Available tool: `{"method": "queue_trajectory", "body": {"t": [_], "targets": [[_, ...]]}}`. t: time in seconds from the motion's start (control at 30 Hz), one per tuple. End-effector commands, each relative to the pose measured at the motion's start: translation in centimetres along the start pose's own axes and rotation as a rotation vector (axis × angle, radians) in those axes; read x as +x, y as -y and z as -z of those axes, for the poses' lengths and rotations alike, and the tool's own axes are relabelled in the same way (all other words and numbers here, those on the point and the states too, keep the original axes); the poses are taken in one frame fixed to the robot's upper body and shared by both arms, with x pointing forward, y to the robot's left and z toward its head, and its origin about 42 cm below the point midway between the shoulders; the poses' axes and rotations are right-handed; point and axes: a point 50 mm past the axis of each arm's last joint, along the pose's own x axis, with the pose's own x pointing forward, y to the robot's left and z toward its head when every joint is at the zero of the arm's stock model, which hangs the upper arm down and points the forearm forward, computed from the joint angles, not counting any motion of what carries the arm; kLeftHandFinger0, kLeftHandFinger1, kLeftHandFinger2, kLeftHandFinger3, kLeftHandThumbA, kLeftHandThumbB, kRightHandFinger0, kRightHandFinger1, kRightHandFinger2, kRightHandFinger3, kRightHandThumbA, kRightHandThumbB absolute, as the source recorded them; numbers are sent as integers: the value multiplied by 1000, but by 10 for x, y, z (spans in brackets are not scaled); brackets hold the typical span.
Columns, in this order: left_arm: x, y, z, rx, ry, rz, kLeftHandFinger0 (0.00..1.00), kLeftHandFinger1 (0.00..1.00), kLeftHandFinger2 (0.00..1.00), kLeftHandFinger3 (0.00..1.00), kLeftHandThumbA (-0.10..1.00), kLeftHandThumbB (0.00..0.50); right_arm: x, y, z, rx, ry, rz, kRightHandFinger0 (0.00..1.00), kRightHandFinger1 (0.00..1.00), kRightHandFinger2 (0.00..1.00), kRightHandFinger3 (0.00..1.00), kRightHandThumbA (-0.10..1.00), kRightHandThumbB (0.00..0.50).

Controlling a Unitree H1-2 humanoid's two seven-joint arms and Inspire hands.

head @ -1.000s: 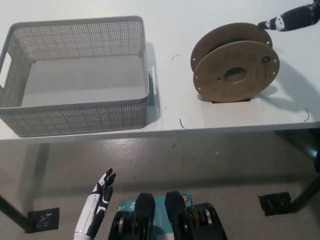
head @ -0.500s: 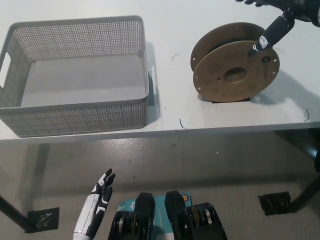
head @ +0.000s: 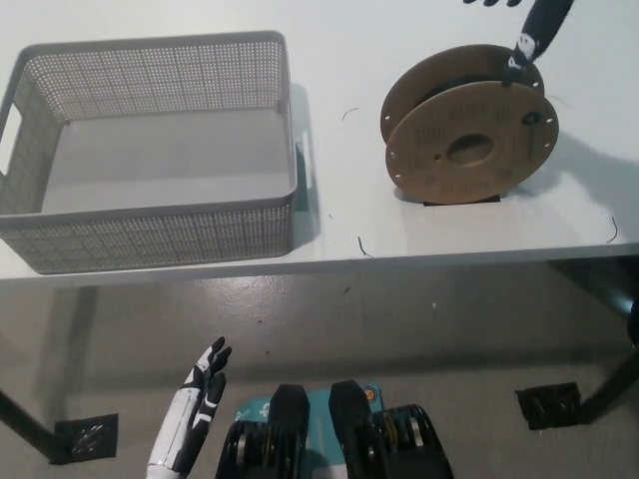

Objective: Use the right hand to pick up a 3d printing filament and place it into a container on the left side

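Cardboard spool [head: 469,135] is stood on edge on the table [head: 339,230], reachable from above; right hand [head: 527,35] touches its rim, closure cannot be told. Left hand [head: 200,394] is rested low, fingers apart.

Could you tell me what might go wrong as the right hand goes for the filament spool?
The filament spool stands on edge on the table, so a push from the right hand at its upper rim might roll or tip it. Most of that hand is out of frame, so its grasp is hard to check. The basket has tall walls, so a low carry could catch its rim.
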Motion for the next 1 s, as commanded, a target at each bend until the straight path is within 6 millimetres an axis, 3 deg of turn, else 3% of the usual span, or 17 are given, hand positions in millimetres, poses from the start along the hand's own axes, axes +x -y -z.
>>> {"method": "queue_trajectory", "body": {"t": [0.0,0.13,0.27,0.4,0.5,0.6,0.67,0.73,0.8,0.87,0.97], "targets": [[0,-2,-9,19,93,18,1000,1000,1000,1000,1000,242,-52,58,-49,-155,-50,50,1000,1000,1000,1000,1000,345],[0,-2,-9,14,92,20,1000,1000,1000,1000,1000,232,-47,64,-53,-215,-77,24,1000,1000,1000,1000,1000,298],[0,-3,-9,30,98,21,1000,1000,1000,1000,1000,231,-40,68,-51,-186,-125,40,1000,1000,1000,1000,1000,346],[-1,-3,-8,37,95,16,1000,1000,1000,1000,1000,235,-29,64,-49,-191,-126,17,1000,1000,1000,1000,1000,332],[-2,-2,-8,35,95,19,1000,1000,1000,1000,1000,219,-17,59,-44,-185,-139,23,1000,1000,1000,1000,1000,390],[-2,-2,-8,37,93,19,1000,1000,1000,1000,1000,237,-9,54,-41,-153,-145,20,1000,1000,1000,1000,1000,437],[-2,-2,-8,41,93,19,1000,1000,1000,1000,1000,236,-1,49,-39,-129,-193,23,1000,1000,1000,1000,1000,498],[-3,-1,-7,36,91,21,1000,1000,1000,1000,1000,242,5,45,-37,-138,-203,3,1000,1000,1000,1000,1000,500],[-3,-1,-8,35,92,23,1000,1000,1000,1000,1000,239,14,37,-33,-101,-202,-26,1000,1000,1000,1000,1000,456],[-3,-1,-7,37,91,20,1000,1000,1000,1000,1000,233,22,32,-31,-39,-208,-28,1000,1000,1000,1000,1000,452],[-4,0,-8,37,92,17,1000,1000,1000,1000,1000,247,37,21,-26,39,-186,-17,1000,1000,1000,1000,1000,409]]}}
